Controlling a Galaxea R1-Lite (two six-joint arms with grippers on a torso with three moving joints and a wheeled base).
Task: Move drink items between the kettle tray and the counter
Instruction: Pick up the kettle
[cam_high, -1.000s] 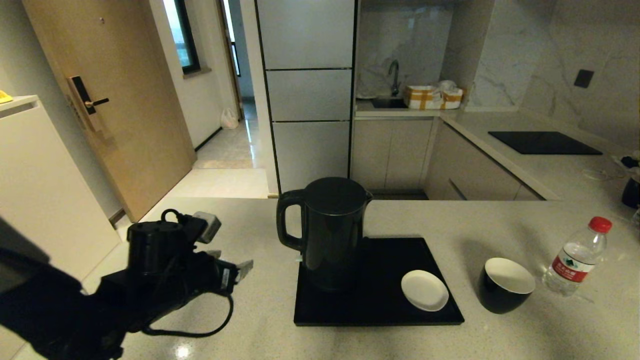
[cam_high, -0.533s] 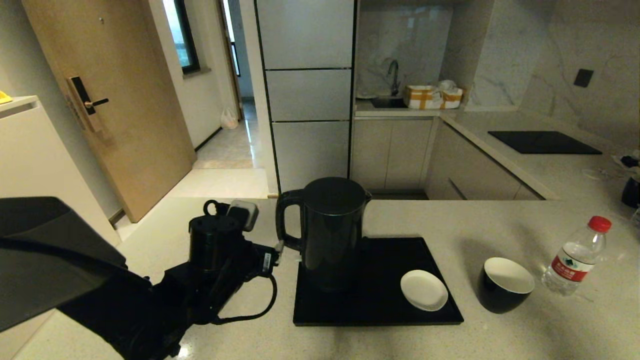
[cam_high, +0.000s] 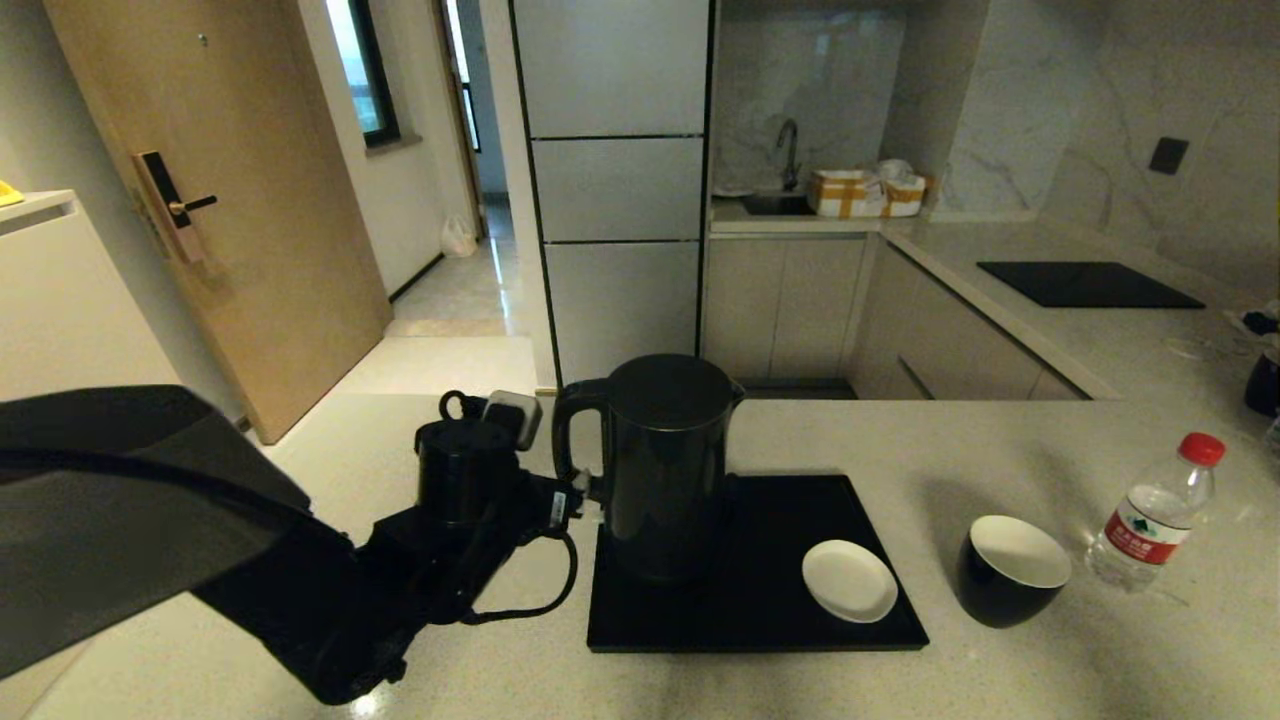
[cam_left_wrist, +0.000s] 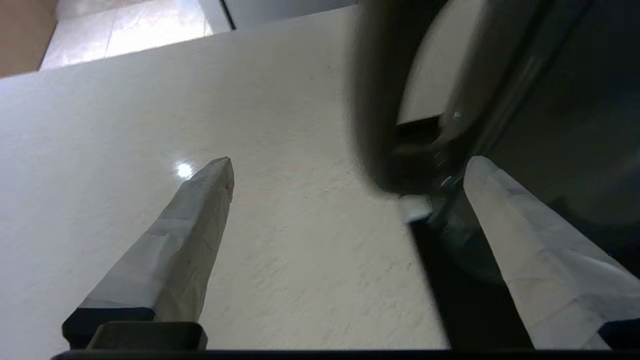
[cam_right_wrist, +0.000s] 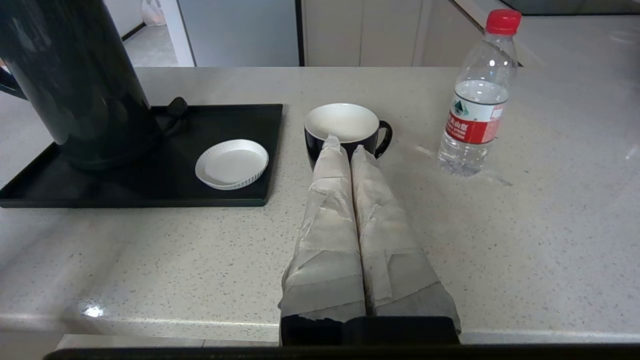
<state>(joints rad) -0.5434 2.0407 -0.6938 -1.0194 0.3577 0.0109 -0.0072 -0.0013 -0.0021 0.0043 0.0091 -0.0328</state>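
Note:
The tall black kettle (cam_high: 665, 460) stands on the left part of the black tray (cam_high: 760, 625), on the beige counter (cam_high: 1000, 440). My left gripper (cam_high: 585, 490) is open at the bottom of the kettle handle (cam_left_wrist: 377, 100). The handle lies between its fingers (cam_left_wrist: 205, 210), untouched. To the right of the tray the black cup (cam_high: 1010, 570) and the red-capped bottle (cam_high: 1150, 515) stand on the counter. My right gripper (cam_right_wrist: 345, 145) is shut and empty, low over the counter's front part, pointing at the cup (cam_right_wrist: 342, 122); the bottle (cam_right_wrist: 475, 100) stands beyond it.
A small white saucer (cam_high: 850, 580) lies on the tray's right part. A black cooktop panel (cam_high: 1085, 285) sits on the far counter, and a dark object (cam_high: 1262, 385) is at the right edge. The counter's left edge drops to the floor by the door.
My left arm has swung right across the counter, bringing its open gripper from well left of the kettle up to the kettle handle. Kettle, cup, bottle and saucer have stayed put.

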